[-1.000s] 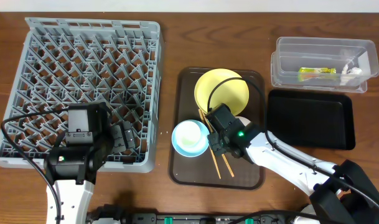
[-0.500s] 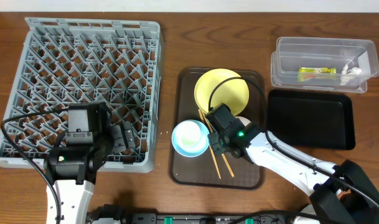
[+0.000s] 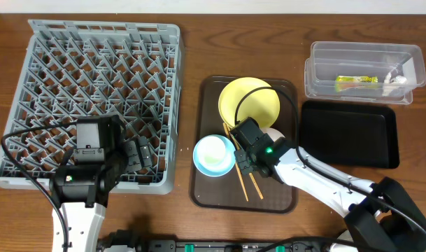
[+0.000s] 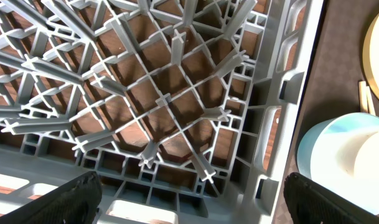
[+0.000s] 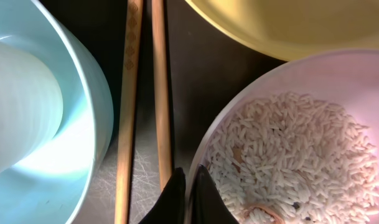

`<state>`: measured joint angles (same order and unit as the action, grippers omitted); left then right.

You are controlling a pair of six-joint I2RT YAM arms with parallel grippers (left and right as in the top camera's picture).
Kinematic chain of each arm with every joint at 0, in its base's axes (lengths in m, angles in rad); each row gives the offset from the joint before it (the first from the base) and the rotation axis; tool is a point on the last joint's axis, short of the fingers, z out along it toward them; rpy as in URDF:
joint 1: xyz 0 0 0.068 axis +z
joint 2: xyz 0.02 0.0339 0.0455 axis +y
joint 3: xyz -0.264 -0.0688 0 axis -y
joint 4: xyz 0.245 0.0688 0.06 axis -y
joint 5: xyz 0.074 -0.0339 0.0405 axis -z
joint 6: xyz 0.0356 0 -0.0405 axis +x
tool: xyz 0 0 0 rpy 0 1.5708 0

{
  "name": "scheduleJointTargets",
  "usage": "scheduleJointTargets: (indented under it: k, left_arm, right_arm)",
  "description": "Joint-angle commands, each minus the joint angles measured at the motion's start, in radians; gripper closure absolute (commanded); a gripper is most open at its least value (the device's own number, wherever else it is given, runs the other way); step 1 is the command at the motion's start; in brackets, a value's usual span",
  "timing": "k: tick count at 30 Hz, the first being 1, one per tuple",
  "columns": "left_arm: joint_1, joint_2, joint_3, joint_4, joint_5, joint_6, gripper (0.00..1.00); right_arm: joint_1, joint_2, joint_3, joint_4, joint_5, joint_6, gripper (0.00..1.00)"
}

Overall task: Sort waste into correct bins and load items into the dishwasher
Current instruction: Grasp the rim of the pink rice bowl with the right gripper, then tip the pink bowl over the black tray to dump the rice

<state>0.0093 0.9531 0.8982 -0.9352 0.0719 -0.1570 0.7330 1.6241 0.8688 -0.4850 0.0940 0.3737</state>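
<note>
My right gripper (image 5: pixel 190 180) is shut on the rim of the white bowl (image 5: pixel 251 93), which holds beige rice leftovers (image 5: pixel 289 149). In the overhead view the gripper (image 3: pixel 249 155) covers most of that bowl (image 3: pixel 274 134). The wooden chopsticks (image 5: pixel 142 93) lie between it and the light blue bowl (image 5: pixel 83 124), which holds a small white cup (image 5: pixel 21 106). The yellow plate (image 3: pixel 249 103) lies behind them. My left gripper (image 4: pixel 189 205) is open and empty over the front right corner of the grey dish rack (image 3: pixel 94 91).
The dishes sit on a dark brown serving tray (image 3: pixel 206 189). The clear tub (image 3: pixel 363 52) at the back right holds the green-and-orange wrapper (image 3: pixel 356 81) and a white scrap (image 3: pixel 396 79). The black tray (image 3: pixel 349 133) lies in front of it.
</note>
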Motion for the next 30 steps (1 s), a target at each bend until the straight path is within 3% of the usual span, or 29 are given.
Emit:
scheduleJointTargets:
  k: [1, 12, 19, 26, 30]
  left_arm:
    - [-0.005, 0.0, 0.022, -0.003, -0.002, 0.002, 0.05]
    - [-0.005, 0.0, 0.022, -0.003, -0.002, 0.002, 0.05]
    - [-0.005, 0.0, 0.022, -0.003, -0.002, 0.002, 0.05]
    - [-0.005, 0.0, 0.022, -0.003, -0.002, 0.002, 0.05]
    - [-0.005, 0.0, 0.022, -0.003, -0.002, 0.002, 0.05]
  right_arm:
    - [-0.002, -0.014, 0.026, -0.026, -0.015, 0.013, 0.99]
    - [-0.171, -0.184, 0.185, -0.166, -0.029, -0.014, 0.99]
    - [-0.474, -0.212, 0.174, -0.192, -0.316, -0.018, 0.99]
    - [-0.735, -0.184, 0.134, -0.188, -0.665, -0.133, 0.99]
    - [-0.822, -0.151, 0.097, -0.165, -0.795, -0.151, 0.99]
